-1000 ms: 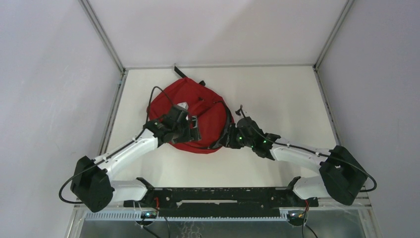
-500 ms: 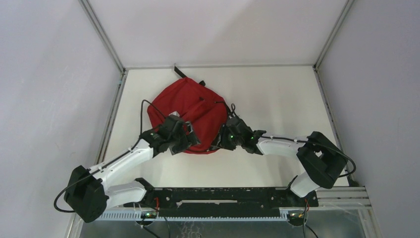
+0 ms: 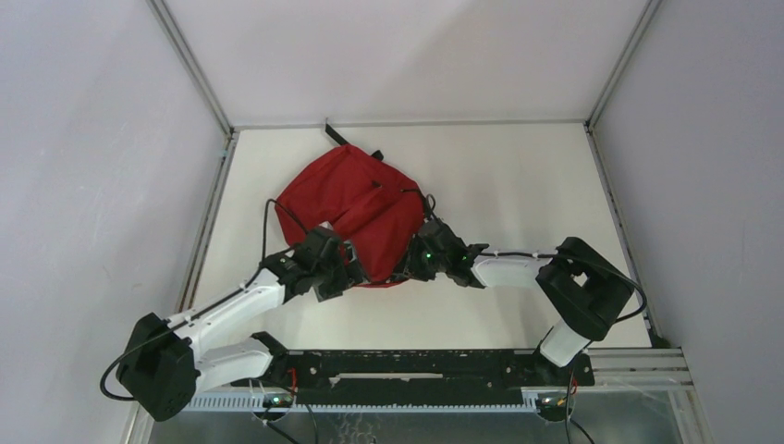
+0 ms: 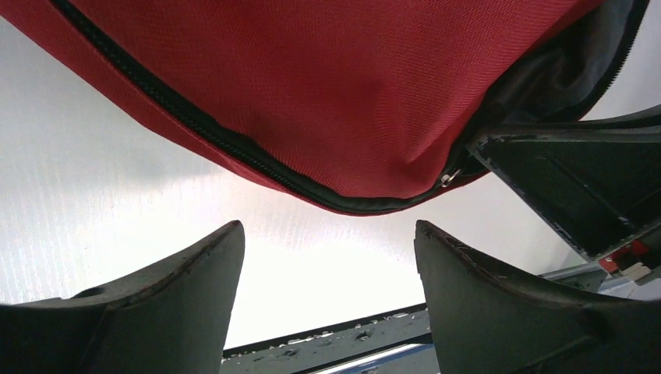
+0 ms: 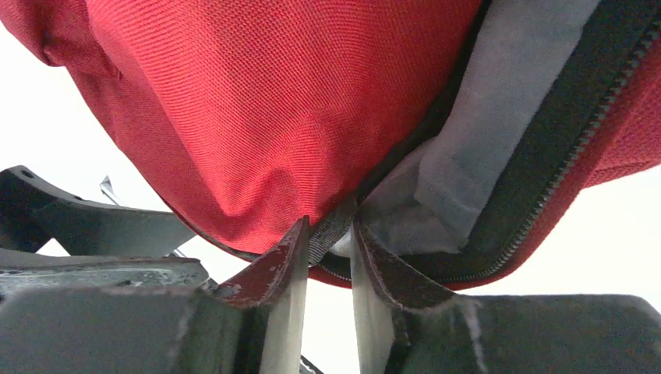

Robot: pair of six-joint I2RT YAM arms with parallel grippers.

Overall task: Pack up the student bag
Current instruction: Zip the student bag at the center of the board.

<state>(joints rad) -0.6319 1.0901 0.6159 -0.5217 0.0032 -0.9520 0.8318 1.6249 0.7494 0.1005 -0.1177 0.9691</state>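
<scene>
While looking down from overhead, seeing the student bag point(image 3: 356, 208) lying as a rounded red mound on the white table point(image 3: 518, 185), left of centre and nearer the far edge, with a black strap point(image 3: 335, 132) trailing off its far side. Holding the left gripper point(image 4: 327, 234) at the bag's near left hem, fingers spread wide, holding nothing, bare table showing between them and red cloth hanging just beyond the tips. Noting in that wrist view a black zip point(image 4: 195, 128) running along the fabric down to a small metal ring point(image 4: 450, 178) at the low end of the seam, beside the dark body of the other arm. Setting the right gripper point(image 5: 330, 226) against the bag's near right corner, fingers drawn narrow and closing on the edge of the mouth — a strip of zip tape point(image 5: 323, 238) between the tips. Showing grey lining point(image 5: 483, 140) folding out just above that gripper, red cloth bulging to its left. Not telling from any view what is lying inside.
</scene>
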